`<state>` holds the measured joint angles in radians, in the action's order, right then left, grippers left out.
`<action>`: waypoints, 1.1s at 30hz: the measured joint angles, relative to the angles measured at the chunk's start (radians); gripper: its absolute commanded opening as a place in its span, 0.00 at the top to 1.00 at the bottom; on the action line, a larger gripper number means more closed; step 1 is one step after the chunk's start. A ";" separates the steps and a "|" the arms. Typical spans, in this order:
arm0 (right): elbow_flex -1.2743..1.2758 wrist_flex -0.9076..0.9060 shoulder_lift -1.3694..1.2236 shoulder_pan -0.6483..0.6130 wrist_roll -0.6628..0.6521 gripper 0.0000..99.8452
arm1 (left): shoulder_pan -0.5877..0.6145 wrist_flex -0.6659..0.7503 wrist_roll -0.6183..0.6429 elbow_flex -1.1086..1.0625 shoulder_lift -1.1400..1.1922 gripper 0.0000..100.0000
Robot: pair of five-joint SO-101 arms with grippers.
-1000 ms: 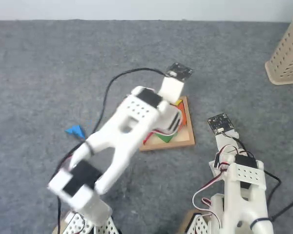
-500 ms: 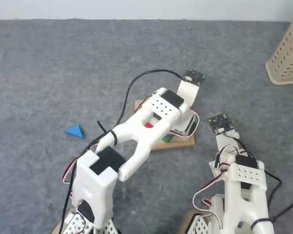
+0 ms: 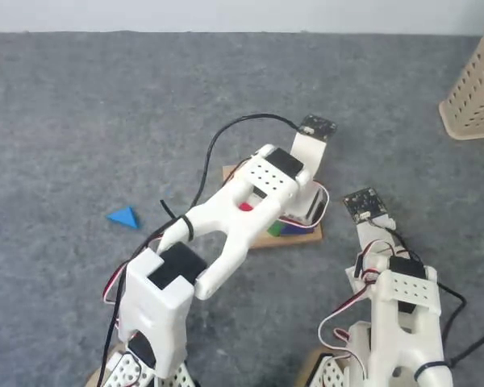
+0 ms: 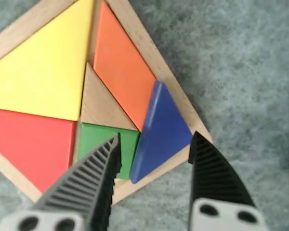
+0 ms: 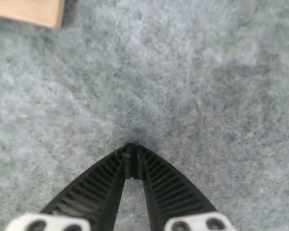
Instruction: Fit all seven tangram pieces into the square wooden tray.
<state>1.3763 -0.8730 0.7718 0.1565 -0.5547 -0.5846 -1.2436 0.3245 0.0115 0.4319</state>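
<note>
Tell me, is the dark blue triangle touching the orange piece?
Touching. The left wrist view shows the dark blue triangle lying edge to edge against the orange piece, with no gap between them.

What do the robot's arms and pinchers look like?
The left arm and right arm are chunky white plastic with black motor blocks and rows of small holes. Black, red and white wires loop along them. The left gripper and right gripper have black ridged fingers.
</note>
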 measured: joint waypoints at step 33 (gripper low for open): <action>0.000 0.000 0.000 0.000 0.000 0.99 | 0.117 0.061 -0.023 -0.117 -0.057 0.79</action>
<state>1.3763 -0.8730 0.7718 0.1565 -0.5547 -0.4680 -1.1822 0.3015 -0.1051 0.3751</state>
